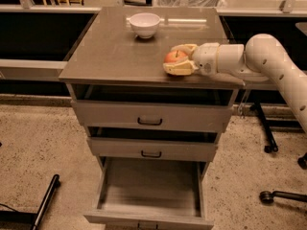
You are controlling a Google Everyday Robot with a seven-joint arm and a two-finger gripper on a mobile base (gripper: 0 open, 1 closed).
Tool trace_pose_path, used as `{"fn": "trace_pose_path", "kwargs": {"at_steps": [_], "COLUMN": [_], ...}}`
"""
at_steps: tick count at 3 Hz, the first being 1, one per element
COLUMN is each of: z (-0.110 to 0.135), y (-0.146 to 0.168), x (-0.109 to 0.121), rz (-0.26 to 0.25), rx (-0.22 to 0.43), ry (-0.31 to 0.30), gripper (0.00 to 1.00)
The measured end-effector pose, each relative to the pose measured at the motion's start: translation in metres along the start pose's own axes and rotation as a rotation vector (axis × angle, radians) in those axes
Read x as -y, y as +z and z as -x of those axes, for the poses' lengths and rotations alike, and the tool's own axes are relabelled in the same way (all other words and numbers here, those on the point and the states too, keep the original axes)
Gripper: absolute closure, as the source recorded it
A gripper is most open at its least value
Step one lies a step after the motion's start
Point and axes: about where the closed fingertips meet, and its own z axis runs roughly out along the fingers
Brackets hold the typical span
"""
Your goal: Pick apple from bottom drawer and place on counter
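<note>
The red-orange apple [174, 57] sits between the two cream fingers of my gripper [175, 60], low over the right front part of the counter [115, 51]. The fingers are opening around the apple. I cannot tell whether the apple touches the counter top. My white arm reaches in from the right. The bottom drawer [151, 188] is pulled out below, and its grey floor is bare.
A white bowl [145, 24] stands at the back middle of the counter. The two upper drawers [152, 119] are slightly ajar. Chair legs and casters [268, 147] stand on the floor to the right, and a dark bar [45, 200] lies at lower left.
</note>
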Motion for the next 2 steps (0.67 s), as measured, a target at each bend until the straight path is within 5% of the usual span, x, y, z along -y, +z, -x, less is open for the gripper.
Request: {"fn": "trace_pose_path", "kwargs": {"at_steps": [1,2], "z": [0.0000,0.0001], "y": [0.0000,-0.0001], "x": [0.0000,-0.0001], "rz": [0.000,0.000], "rx": [0.000,0.000], "ry": [0.000,0.000], "gripper": [0.00,0.00]}}
